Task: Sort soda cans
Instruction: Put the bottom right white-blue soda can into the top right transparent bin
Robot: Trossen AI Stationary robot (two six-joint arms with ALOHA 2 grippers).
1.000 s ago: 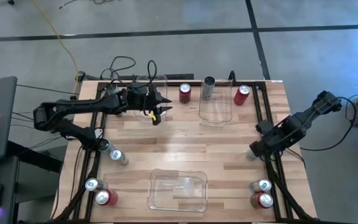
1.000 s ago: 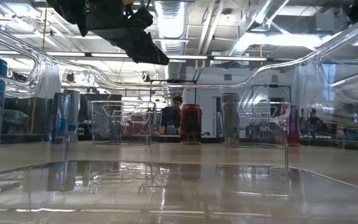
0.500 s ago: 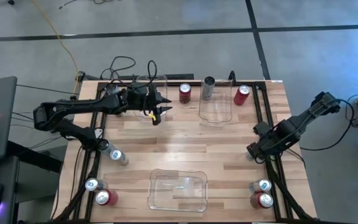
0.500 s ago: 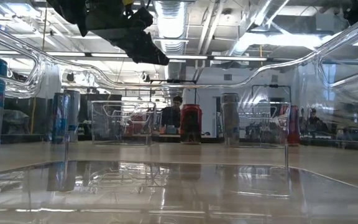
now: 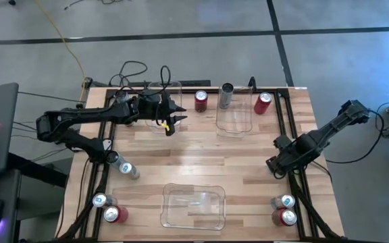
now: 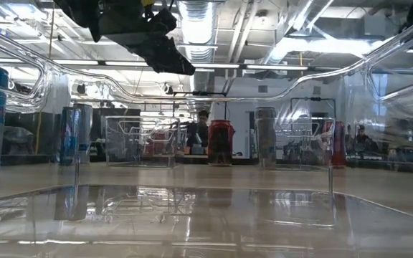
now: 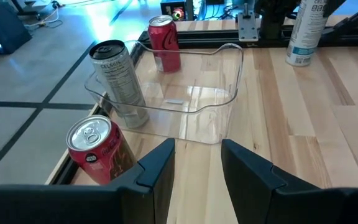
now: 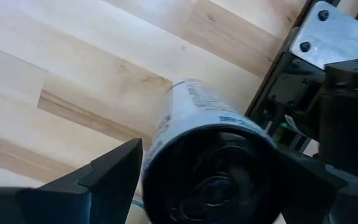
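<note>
My right gripper (image 5: 274,165) is open at the table's right edge, over a silver-white can. In the right wrist view that can (image 8: 211,163) stands between the two dark fingers (image 8: 112,179), seen end-on. I cannot tell whether they touch it. My left gripper (image 5: 174,120) is open and empty beside the far-left bin, well above the table (image 6: 156,43). Ahead of it stand a red can (image 7: 98,148), a dark grey can (image 7: 119,79) and another red can (image 7: 165,41) around a clear bin (image 7: 185,93).
Three clear bins sit on the table: far left (image 5: 164,101), far right (image 5: 234,116) and near middle (image 5: 193,206). More cans stand near the left edge (image 5: 128,169), in the near-left corner (image 5: 115,214) and in the near-right corner (image 5: 286,216). Black rails run along both sides.
My right gripper has moved slightly down, over the silver-white can by the right rail, so the can is now hidden under it in the high view. The cans have stayed in place.
</note>
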